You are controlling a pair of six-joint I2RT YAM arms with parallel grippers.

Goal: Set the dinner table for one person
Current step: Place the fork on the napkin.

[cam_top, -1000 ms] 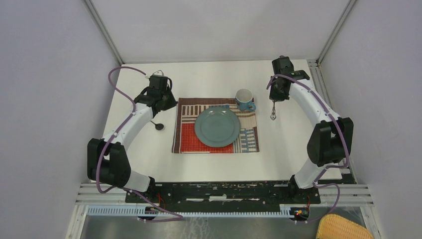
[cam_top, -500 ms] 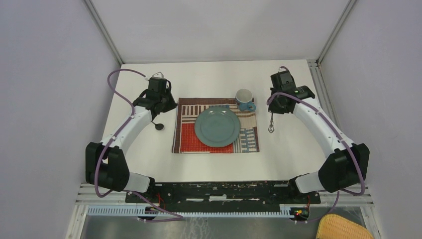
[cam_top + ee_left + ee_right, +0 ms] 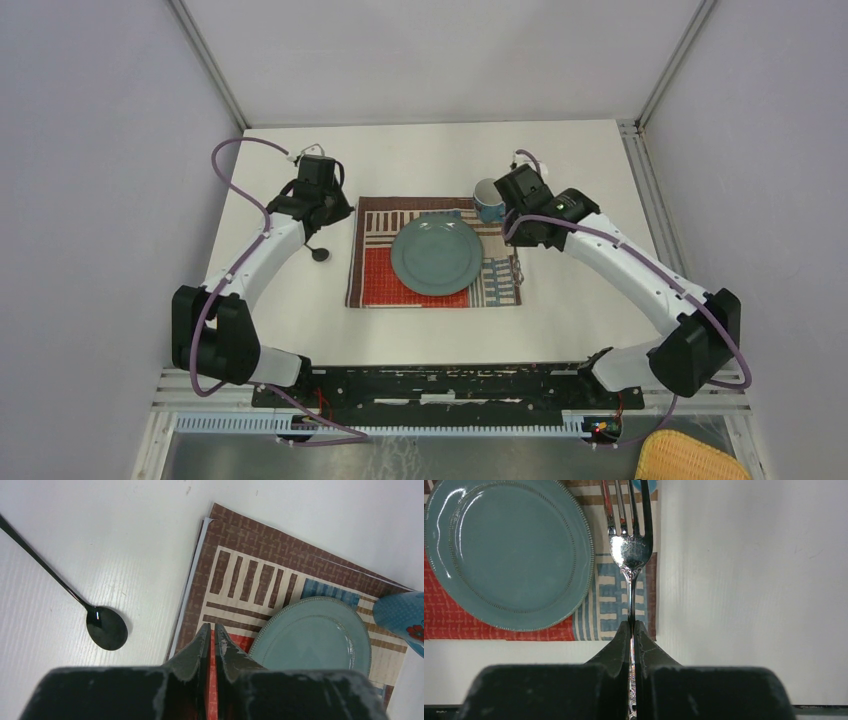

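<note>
The white dinner table [image 3: 420, 160] holds a striped patchwork placemat [image 3: 375, 278] with a teal plate [image 3: 437, 255] on it. A blue cup [image 3: 488, 198] stands at the placemat's far right corner. A black spoon [image 3: 320, 254] lies on the table left of the placemat; it also shows in the left wrist view [image 3: 106, 628]. My left gripper [image 3: 211, 627] is shut and empty, above the placemat's left part. My right gripper [image 3: 633, 625] is shut on the handle of a silver fork [image 3: 629, 550], held over the placemat's right edge, beside the plate [image 3: 509, 550].
Metal rails run along the table's near edge [image 3: 450, 385] and right side [image 3: 640, 150]. A yellow woven basket [image 3: 690, 458] sits below the near edge at the right. Bare white tabletop [image 3: 749, 580] lies right of the placemat.
My right arm has swung left with the fork, from the table's right part to over the placemat's right edge near the cup. The left arm has hardly moved.
</note>
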